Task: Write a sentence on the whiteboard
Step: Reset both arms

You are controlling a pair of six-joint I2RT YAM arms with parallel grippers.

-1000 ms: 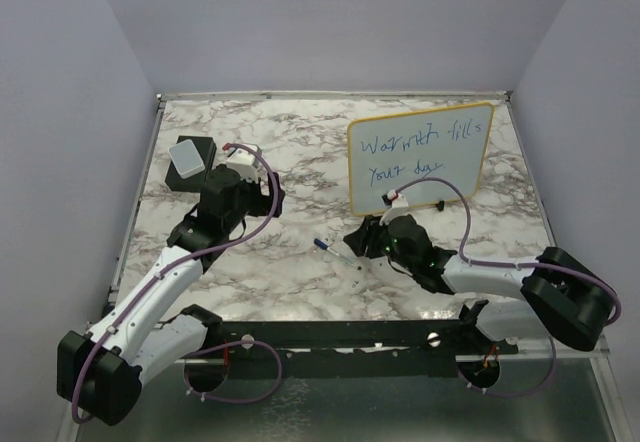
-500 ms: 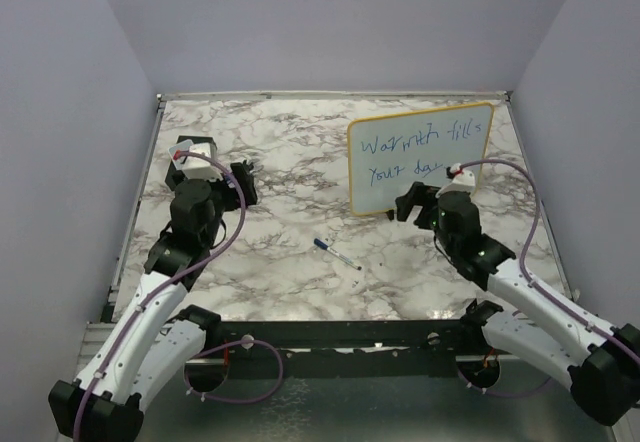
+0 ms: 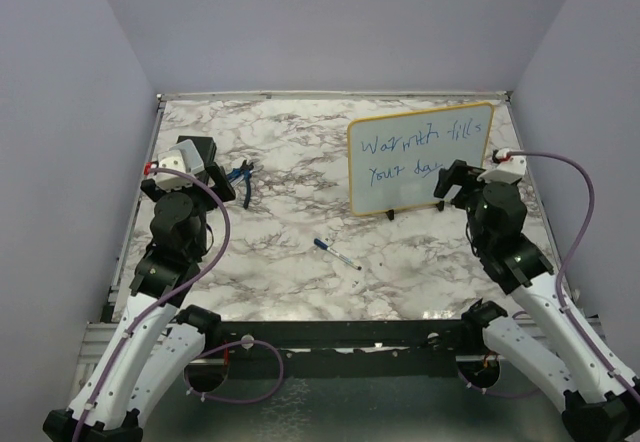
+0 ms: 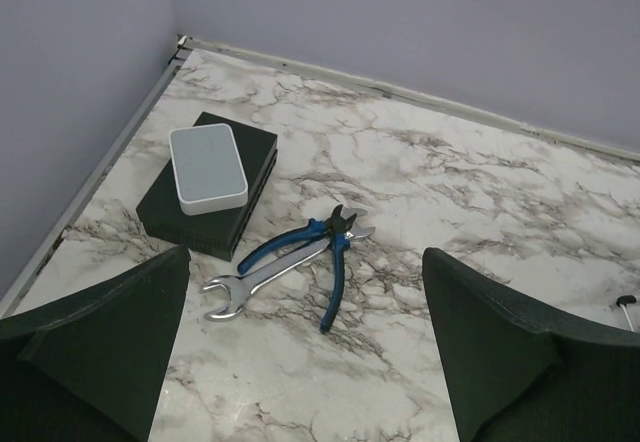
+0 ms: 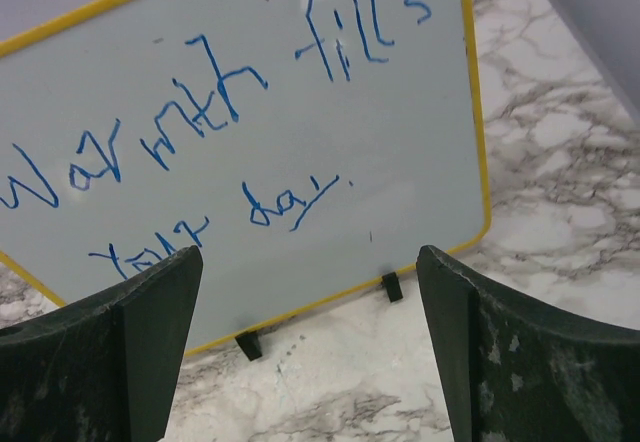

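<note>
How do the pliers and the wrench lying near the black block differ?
The pliers have blue handles; the wrench is bare silver metal. The pliers have two handles, spread apart; the wrench is a single straight bar with a forked end. Both lie flat on the marble table, and one plier handle crosses over the wrench.

whiteboard (image 5: 400, 162) left side cropped, sentence (image 5: 222, 87) start clipped at edge

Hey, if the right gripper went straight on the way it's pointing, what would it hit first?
Probably the whiteboard, around the second line of the sentence. The open right gripper frames it dead ahead; how far off is unclear.
</note>
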